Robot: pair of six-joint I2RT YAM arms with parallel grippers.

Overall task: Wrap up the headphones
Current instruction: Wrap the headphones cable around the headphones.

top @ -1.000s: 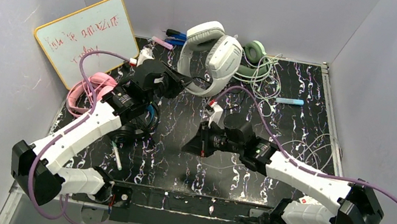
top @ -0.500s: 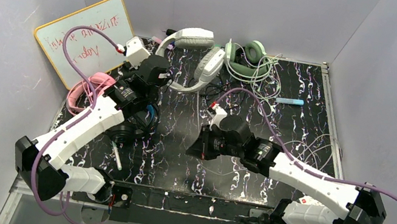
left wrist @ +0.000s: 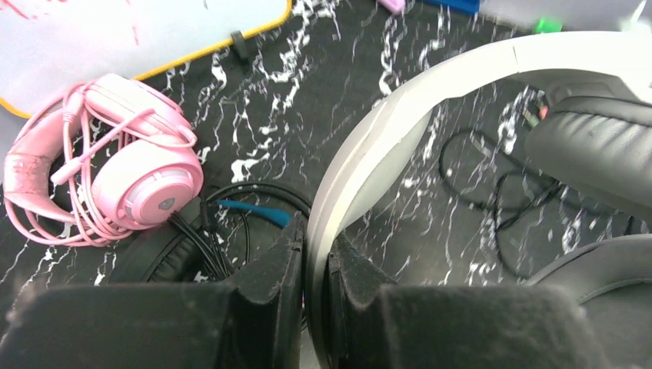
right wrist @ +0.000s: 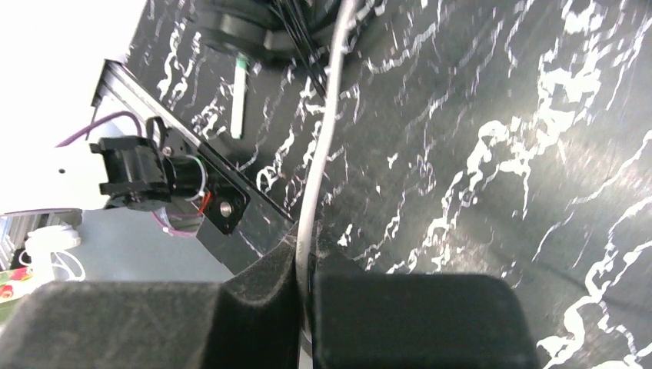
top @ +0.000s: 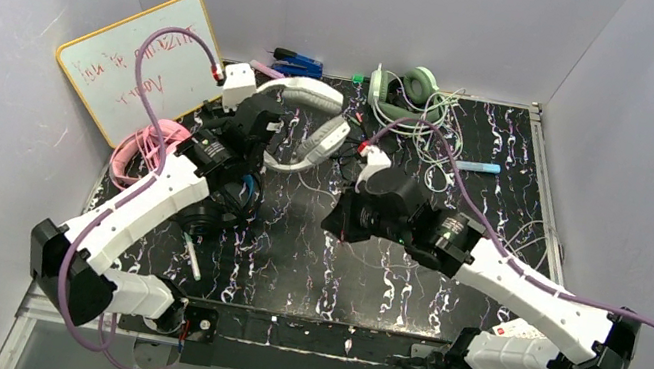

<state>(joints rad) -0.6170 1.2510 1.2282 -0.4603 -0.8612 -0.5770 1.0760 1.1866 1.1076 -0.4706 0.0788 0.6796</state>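
The left hand (top: 261, 129) is pressed together on the headband of the white-grey headset (top: 311, 92), pinching the pale band edge-on between both fingers. That headset is held in the air over the back of the black marbled counter (top: 386, 286), left of centre, its dark-padded cups turned toward the right arm. A thin dark cable lies in loose loops on the counter beneath the band.

The right hand (right wrist: 305, 261) is at mid-counter, its fingers closed on a thin white cord (right wrist: 319, 154), which rises from between them in a gentle curve across the counter.

The pink headset (top: 153, 142) rests at the left edge with its cord bundled over one cup, just in front of a yellow-framed whiteboard (top: 137, 60) leaning against the wall. Right beside it, partly under the left arm, is the black-and-blue headset (top: 219, 211). A green headset (top: 398, 91) with tangled pale cord lies at the back, right of the white-grey one
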